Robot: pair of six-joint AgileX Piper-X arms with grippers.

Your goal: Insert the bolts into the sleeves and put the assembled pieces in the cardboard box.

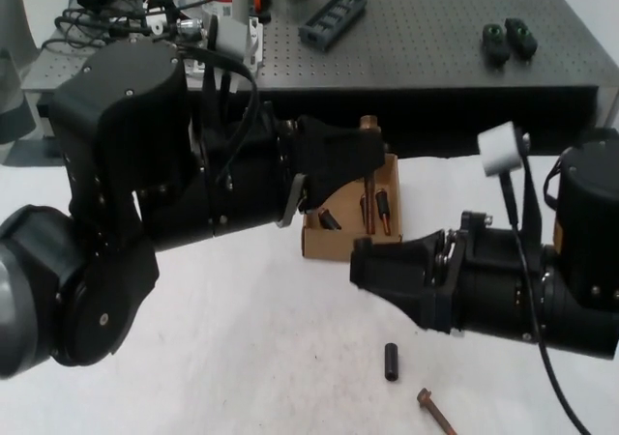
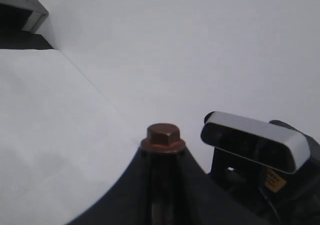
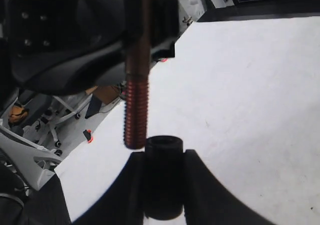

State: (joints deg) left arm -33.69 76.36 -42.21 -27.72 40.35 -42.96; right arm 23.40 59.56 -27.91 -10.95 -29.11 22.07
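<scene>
The copper bolt (image 3: 136,110) hung thread-down, pinched by its shank in the left hand (image 2: 163,156) with the hex head poking out past the grip, which left the thread free to enter; its tip sat just beside the mouth of the black sleeve (image 3: 164,185), not yet in by my read. The right hand (image 3: 164,157) clamped that sleeve, mouth turned to the thread, near the cardboard box (image 1: 311,244) where finished pieces (image 1: 382,208) lay, handy for the drop. A spare sleeve (image 1: 391,361) and spare bolt (image 1: 437,411) waited on the white counter (image 1: 242,358).

Two bolts (image 1: 368,124) (image 1: 437,412), two sleeves (image 1: 391,361) (image 3: 162,180) (perhaps more boxed)
</scene>
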